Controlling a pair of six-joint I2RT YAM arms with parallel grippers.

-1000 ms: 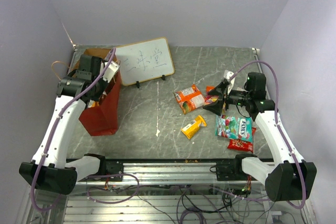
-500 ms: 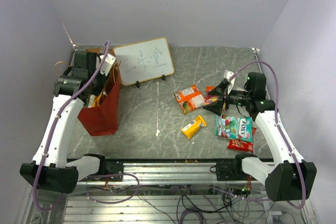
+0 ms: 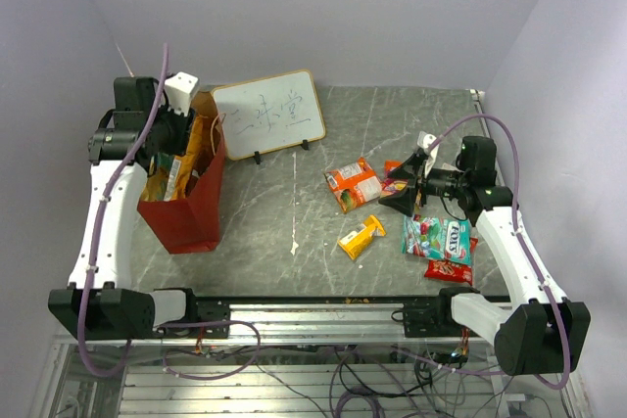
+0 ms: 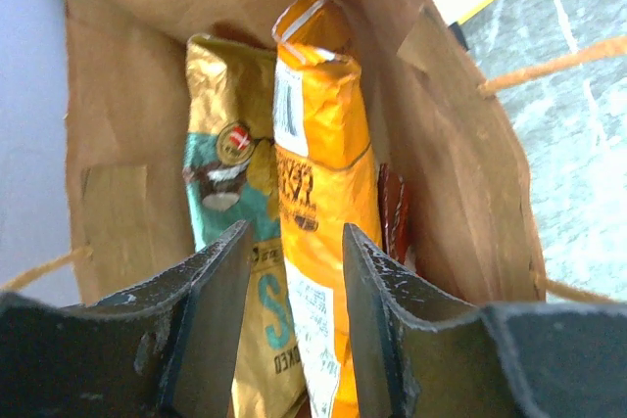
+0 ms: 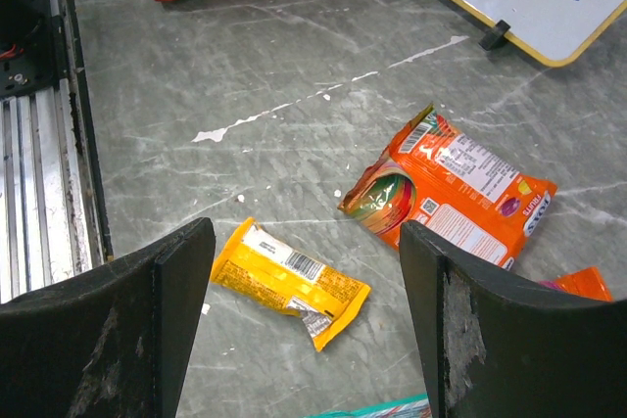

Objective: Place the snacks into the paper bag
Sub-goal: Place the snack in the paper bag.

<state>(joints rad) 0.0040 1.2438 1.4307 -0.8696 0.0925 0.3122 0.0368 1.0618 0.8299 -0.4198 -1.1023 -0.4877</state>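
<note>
The grey marbled table [image 3: 392, 115] carries everything. At its far left stands the paper bag [image 3: 191, 212], red outside and brown kraft inside, upright with its mouth open and a thin loop handle hanging off the left rim. Just beside it, toward the middle of the back edge, a white framed board [image 3: 269, 115] with writing leans on 2 black feet.

The left gripper [image 4: 294, 242] hangs over the bag's mouth, pointing down into it. Its fingers are spread and grip nothing. Below them, inside the bag, 3 snacks stand on end: an orange chip bag [image 4: 318, 193] in the middle, a gold-and-teal bag [image 4: 230, 173] touching it on one side, and a dark red-brown pack [image 4: 394, 212] wedged between the orange one and the kraft wall.

The right gripper [image 5: 306, 242] hovers above the table on the right, near the loose snacks, its fingers spread wide with nothing between them.

5 snacks lie flat on the table, well apart from the bag. The teal-white candy bag [image 3: 438, 238] lies nearest the right arm, overlapping a red pack [image 3: 449, 268] at its near edge. The orange packet [image 3: 353, 184] lies toward the middle, label up. A yellow pack [image 3: 361, 236] lies nearer the front edge, apart from the rest. A small orange pack [image 3: 392, 168] shows only in part, just beside the right gripper.
</note>
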